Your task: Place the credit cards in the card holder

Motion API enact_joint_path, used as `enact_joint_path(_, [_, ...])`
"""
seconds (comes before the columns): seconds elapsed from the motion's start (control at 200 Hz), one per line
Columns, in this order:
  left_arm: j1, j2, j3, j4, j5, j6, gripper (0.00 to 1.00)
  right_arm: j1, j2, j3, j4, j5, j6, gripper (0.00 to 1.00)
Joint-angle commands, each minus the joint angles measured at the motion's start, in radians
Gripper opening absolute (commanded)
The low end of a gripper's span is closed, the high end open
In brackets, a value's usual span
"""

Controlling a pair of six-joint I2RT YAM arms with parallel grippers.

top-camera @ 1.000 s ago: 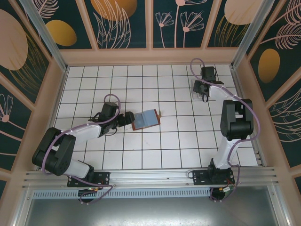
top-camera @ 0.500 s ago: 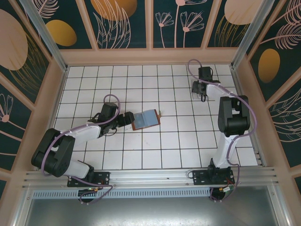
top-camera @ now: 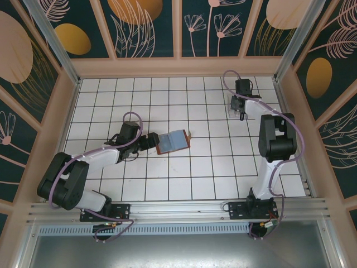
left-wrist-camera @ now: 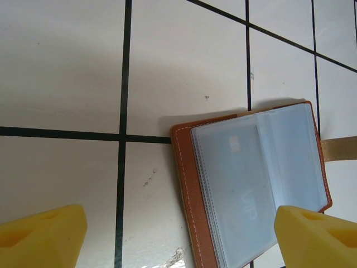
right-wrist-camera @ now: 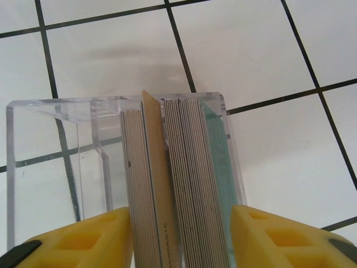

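Right tool (right-wrist-camera: 181,245) straddled the credit cards (right-wrist-camera: 189,167), upright on edge in a clear box (right-wrist-camera: 50,111), faces toward its fingers (right-wrist-camera: 83,240); grip could not be told. Left tool (left-wrist-camera: 178,234) gaped beside the open card holder (left-wrist-camera: 251,184), well apart leftward on the counter (left-wrist-camera: 61,67). Since a second earlier, the right arm (top-camera: 276,139) had shifted slightly left.

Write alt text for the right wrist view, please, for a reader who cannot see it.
A stack of credit cards stands on edge in a clear plastic box on a white tiled table, one tan card sticking out past the rest. The two yellow fingers of the right hand flank the stack closely, one on each side.
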Motion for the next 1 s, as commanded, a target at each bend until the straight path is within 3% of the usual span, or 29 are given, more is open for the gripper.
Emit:
enact_joint_path(0.0, [-0.002,-0.019,-0.008,0.009,-0.004,0.003,0.88,-0.005,-0.048,0.000,-0.005,0.039,-0.013,0.46])
enact_joint_path(0.435, [-0.003,-0.023,-0.002,0.011,0.002,-0.004,0.87,-0.016,-0.064,-0.004,-0.005,0.041,-0.017,0.29])
enact_joint_path(0.991, [-0.003,-0.004,0.006,-0.002,0.008,0.001,0.87,-0.021,-0.087,-0.016,0.004,0.056,-0.012,0.28])
